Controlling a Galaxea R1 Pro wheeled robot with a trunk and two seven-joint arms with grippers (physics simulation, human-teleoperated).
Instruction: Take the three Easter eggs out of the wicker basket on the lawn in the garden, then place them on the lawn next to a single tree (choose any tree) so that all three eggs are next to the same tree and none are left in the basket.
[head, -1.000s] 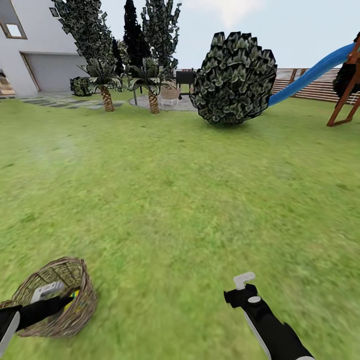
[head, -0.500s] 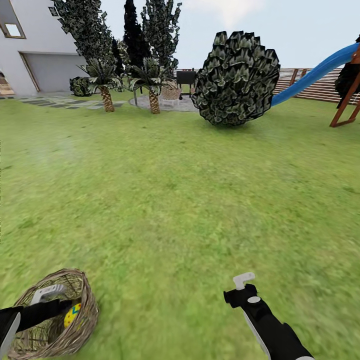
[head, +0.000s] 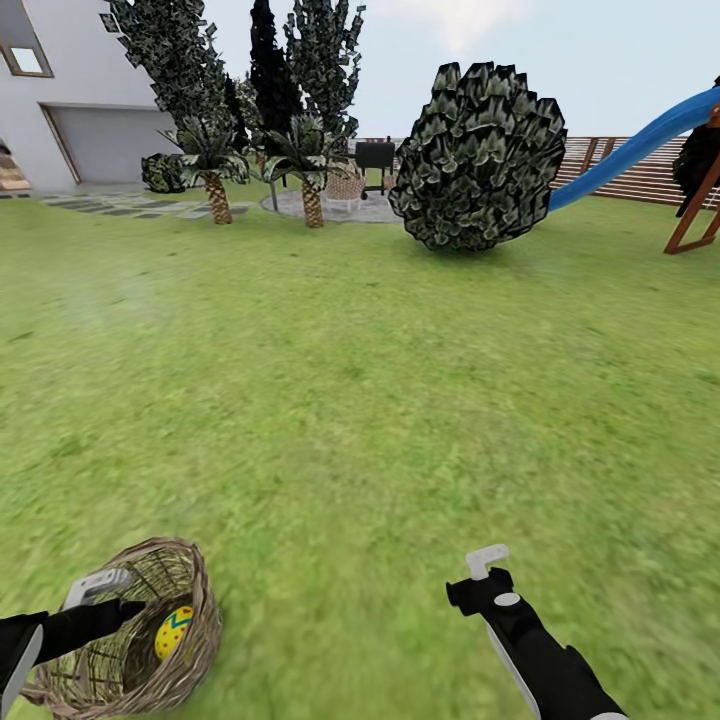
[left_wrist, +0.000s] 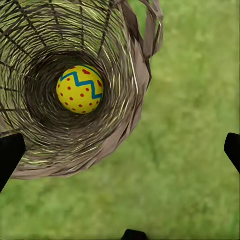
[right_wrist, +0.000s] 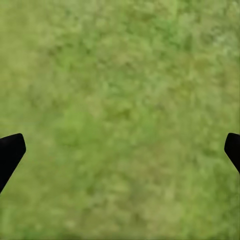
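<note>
Yellow Easter egg inside wicker basket

Rough woven twig on the wicker basket, dry and matt, braided thick at the rim. Smooth, faintly glossy shell on the Easter egg. Soft mottled matt grass across the lawn. Smooth blue plastic on the slide at two o'clock.

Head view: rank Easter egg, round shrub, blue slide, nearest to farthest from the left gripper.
1. Easter egg: inside the wicker basket, right beside the left gripper.
2. Round shrub: far across the lawn, ahead and to the right.
3. Blue slide: behind the shrub, by the fence, far right.
</note>
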